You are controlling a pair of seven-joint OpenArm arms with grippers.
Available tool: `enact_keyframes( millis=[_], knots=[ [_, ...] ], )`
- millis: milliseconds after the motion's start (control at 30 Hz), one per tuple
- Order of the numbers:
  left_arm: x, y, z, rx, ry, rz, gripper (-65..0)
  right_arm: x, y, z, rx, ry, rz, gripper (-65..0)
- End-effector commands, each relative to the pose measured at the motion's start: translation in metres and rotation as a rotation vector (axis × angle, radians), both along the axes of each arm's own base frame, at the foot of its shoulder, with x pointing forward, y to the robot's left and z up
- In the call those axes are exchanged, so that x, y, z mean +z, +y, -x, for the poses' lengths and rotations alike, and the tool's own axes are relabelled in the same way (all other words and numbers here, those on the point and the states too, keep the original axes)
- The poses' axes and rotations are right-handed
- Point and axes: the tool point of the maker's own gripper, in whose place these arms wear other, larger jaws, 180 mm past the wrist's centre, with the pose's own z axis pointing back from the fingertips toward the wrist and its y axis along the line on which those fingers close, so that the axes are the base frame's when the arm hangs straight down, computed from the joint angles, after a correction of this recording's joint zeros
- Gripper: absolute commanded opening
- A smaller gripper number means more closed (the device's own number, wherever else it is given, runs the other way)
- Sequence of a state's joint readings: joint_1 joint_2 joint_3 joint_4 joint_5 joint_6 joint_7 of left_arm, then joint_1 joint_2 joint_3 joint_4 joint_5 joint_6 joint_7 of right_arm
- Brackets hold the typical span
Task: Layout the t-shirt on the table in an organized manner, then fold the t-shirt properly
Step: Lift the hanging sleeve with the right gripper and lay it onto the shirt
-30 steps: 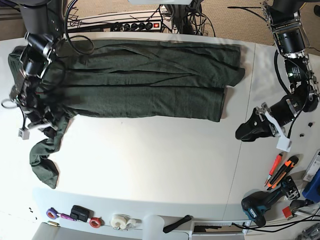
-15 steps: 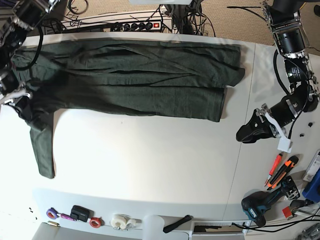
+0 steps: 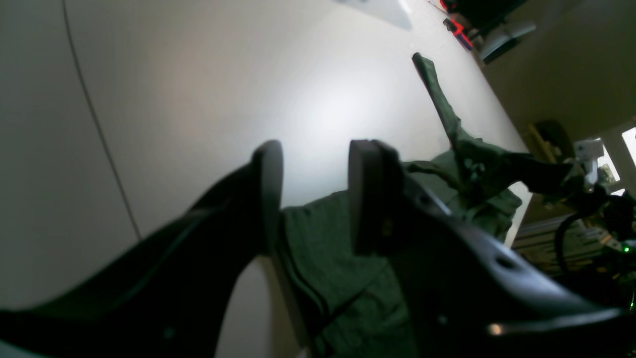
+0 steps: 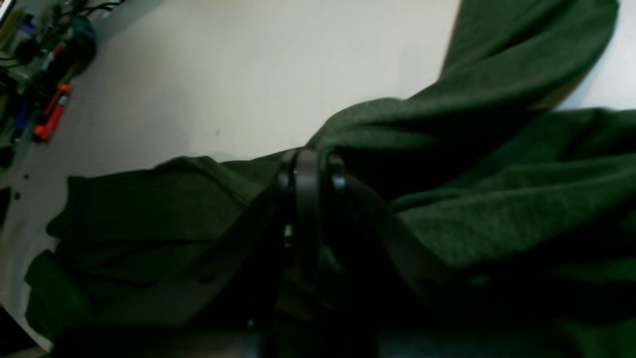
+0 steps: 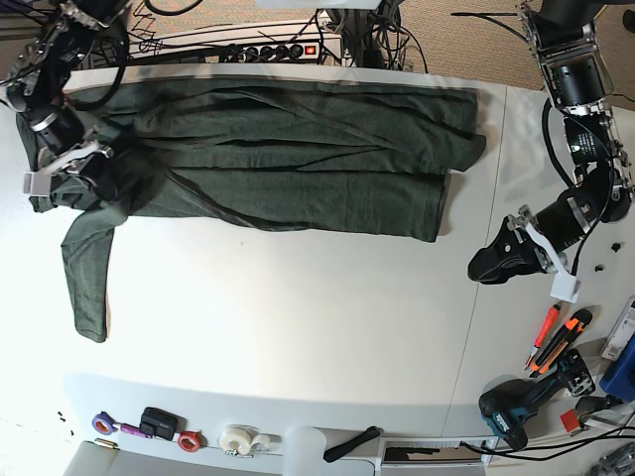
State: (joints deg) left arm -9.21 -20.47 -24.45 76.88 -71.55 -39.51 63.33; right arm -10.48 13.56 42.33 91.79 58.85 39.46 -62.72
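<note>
One sleeve of the dark green soft-fabric t-shirt point(image 5: 288, 159) trailed unfolded on the wide white table point(image 5: 298, 327); the right claw point(image 4: 309, 171) pinched its cloth, the left claw point(image 3: 313, 194) stood partly open, empty. Next: fold that sleeve inward.

Bare table point(image 5: 298, 327) below t-shirt point(image 5: 298, 159)

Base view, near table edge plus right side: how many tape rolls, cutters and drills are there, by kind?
Tape rolls: 3, purple, red, white
Orange cutters: 1
Drills: 1
Total: 5
</note>
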Motion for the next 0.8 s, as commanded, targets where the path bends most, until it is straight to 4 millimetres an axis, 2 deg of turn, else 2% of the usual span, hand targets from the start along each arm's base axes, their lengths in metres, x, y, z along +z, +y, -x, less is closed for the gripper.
enact_keyframes(
  millis=[0,133,167,233,267,367,500,767],
  knots=[
    [0.020,0.005,-0.008,0.012,-0.066,0.015,-44.2,0.016,0.003,-0.008,0.012,-0.065,-0.002,-65.0],
    [0.020,0.005,-0.008,0.011,-0.066,0.015,-44.2,0.004,0.025,-0.010,0.070,-0.028,-0.016,-65.0],
    [0.020,0.005,-0.008,0.011,-0.066,0.015,-44.2,0.000,0.030,-0.010,0.090,-0.014,-0.013,-59.4],
    [0.020,0.005,-0.008,0.011,-0.066,0.015,-44.2,-0.007,0.041,-0.010,0.128,0.015,-0.002,-42.3],
    [0.020,0.005,-0.008,0.011,-0.066,0.015,-44.2,-0.009,0.046,-0.011,0.143,0.022,-0.002,-36.8],
    [0.020,0.005,-0.008,0.011,-0.065,0.014,-44.2,-0.005,0.051,-0.017,0.146,-0.014,-0.011,-35.7],
    [0.018,0.004,-0.007,0.002,-0.056,0.007,-44.2,0.027,0.026,-0.037,0.042,-0.164,0.004,-35.7],
    [0.018,0.004,-0.007,0.003,-0.057,0.009,-44.2,0.077,-0.059,-0.080,-0.208,-0.274,0.289,-35.7]
  ],
)
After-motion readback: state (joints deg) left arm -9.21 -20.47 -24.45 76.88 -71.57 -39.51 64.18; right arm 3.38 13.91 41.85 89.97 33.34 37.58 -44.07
